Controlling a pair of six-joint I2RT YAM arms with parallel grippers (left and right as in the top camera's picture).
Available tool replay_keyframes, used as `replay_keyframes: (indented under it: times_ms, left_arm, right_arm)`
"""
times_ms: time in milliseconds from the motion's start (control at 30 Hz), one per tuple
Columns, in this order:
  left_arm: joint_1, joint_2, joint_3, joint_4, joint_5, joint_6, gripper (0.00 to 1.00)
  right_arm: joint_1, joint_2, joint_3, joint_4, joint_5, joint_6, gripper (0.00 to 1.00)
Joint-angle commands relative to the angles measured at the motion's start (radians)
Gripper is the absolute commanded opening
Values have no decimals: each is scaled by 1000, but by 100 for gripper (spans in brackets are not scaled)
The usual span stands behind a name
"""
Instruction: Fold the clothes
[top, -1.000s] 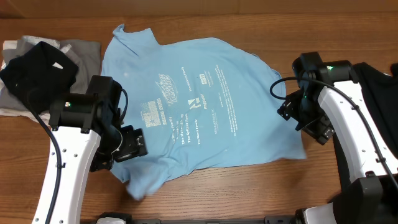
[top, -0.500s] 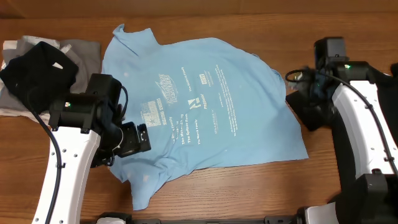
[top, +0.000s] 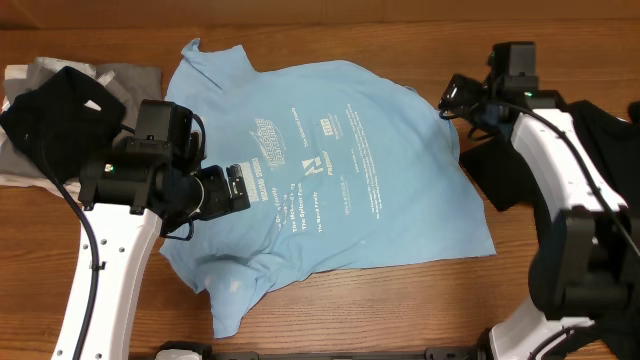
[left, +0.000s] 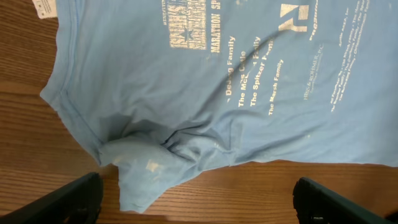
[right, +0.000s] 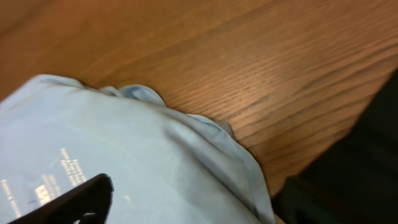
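Overhead, T-shirt: the light blue T-shirt (top: 340, 170) lies spread print-up across the middle of the wooden bench (top: 400, 310). Its longer spread runs left to right between your two arms.
Overhead, left tool: your left tool (top: 238, 187) hovers over the shirt's left part and points right. A rumpled corner (top: 228, 300) lies on the near side of it.
Overhead, right tool: your right tool (top: 452, 97) sits at the shirt's far right edge, so each arm is nearest its own side.
Overhead, other clothes: a black garment (top: 60, 115) rests on a grey garment (top: 135, 80) at far left, just beside the shirt. A second black garment (top: 610, 130) lies under the right arm.
Left wrist, tool state: the fingers (left: 68, 199) stand wide apart with nothing between them, so the tool is released.
Left wrist, target: the rumpled corner (left: 146, 165) lies just ahead, bunched at the hem on bare wood.
Right wrist, tool state: one finger (right: 74, 199) shows at lower left. The jaws look spread, and the cloth is not pinched.
Right wrist, edge: the shirt's rolled edge (right: 205, 130) lies ahead, with black cloth close on the right.
Room: the bare bench on the near side looks enough for a fold. The right side is tighter.
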Motion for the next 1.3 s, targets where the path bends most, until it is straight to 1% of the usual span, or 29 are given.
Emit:
replay_keyframes:
  times_ms: [0,33,100,267,400,500,667,900,967,1267]
  left_arm:
    - [-2,-17,-3,3,13,26,100]
    - [-2,-17,-3,3,13,26,100]
    - [-2,-17,-3,4,13,26,100]
    - [-2,-17,-3,8,13,26,100]
    - [-2,-17,-3,14,13,26,100]
    - [-2,-17,-3,15,13,26,100]
    - [-2,-17,-3,18,13,26,100]
    - [-2,-17,-3,24,13,26,100]
    - [-2,-17,-3,27,13,26,100]
    - [-2,-17,-3,32,13,26,100]
  right_arm:
    - [0,64,3,42,-16,-48,76]
    - [-3,83,3,57,-16,-48,70]
    - [-8,119,3,79,-16,-49,63]
    - [-10,165,3,86,-35,-48,57]
    - [-10,175,3,89,-37,-77,56]
    - [-10,189,3,90,-14,-131,55]
    - [-10,228,3,96,-11,-196,51]
    - [-9,240,3,132,7,-209,49]
    - [-9,241,3,138,8,-221,47]
    - [-8,245,3,156,15,-224,45]
